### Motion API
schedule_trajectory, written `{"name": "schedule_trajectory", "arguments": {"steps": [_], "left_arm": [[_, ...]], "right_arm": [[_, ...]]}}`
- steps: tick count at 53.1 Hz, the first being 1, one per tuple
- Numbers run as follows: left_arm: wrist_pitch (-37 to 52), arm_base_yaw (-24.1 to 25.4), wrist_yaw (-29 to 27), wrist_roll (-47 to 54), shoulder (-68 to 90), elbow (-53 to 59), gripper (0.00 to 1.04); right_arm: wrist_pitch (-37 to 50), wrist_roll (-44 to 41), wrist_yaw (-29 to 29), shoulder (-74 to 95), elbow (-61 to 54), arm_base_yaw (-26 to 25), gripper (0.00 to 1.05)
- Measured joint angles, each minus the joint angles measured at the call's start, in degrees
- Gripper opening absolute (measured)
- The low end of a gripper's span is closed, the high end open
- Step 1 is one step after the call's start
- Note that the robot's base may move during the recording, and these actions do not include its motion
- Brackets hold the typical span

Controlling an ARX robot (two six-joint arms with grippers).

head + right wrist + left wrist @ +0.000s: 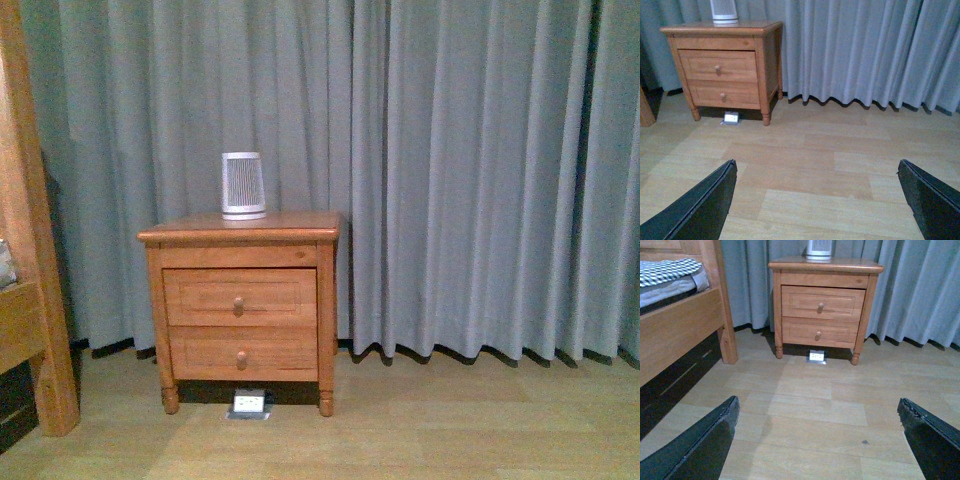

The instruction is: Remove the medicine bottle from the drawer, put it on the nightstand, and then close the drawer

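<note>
Medicine bottle not in view, presumably inside the drawer (240, 297), which sits shut in the nightstand (240, 235); every step looks still to do. Left gripper (817, 405) and right gripper (816, 167) both spread wide, empty, well apart from the nightstand.

We face a home bedroom: a wooden bed frame (685, 325) with checked bedding (667, 270) at nine o'clock, a nightstand (290, 222) at eleven, floor-length grey curtains (470, 170) from twelve round to three, wood-plank floor (450, 420) underfoot.
</note>
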State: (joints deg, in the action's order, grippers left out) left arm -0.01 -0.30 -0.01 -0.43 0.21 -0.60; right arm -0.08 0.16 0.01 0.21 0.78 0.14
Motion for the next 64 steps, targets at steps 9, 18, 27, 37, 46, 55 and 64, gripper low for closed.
{"name": "schedule_trajectory", "arguments": {"steps": [9,18,27,37,46,55,64], "left_arm": [[0.0,0.0,0.0,0.0,0.0,0.0,0.98],[0.0,0.0,0.0,0.0,0.0,0.0,0.98],[0.0,0.0,0.0,0.0,0.0,0.0,0.98],[0.0,0.0,0.0,0.0,0.0,0.0,0.98],[0.0,0.0,0.0,0.0,0.0,0.0,0.98],[0.0,0.0,0.0,0.0,0.0,0.0,0.98],[0.0,0.0,0.0,0.0,0.0,0.0,0.98]], "right_arm": [[0.0,0.0,0.0,0.0,0.0,0.0,0.98],[0.0,0.0,0.0,0.0,0.0,0.0,0.98],[0.0,0.0,0.0,0.0,0.0,0.0,0.98],[0.0,0.0,0.0,0.0,0.0,0.0,0.98],[0.0,-0.02,0.0,0.0,0.0,0.0,0.98],[0.0,0.0,0.0,0.0,0.0,0.0,0.98],[0.0,0.0,0.0,0.0,0.0,0.0,0.98]]}}
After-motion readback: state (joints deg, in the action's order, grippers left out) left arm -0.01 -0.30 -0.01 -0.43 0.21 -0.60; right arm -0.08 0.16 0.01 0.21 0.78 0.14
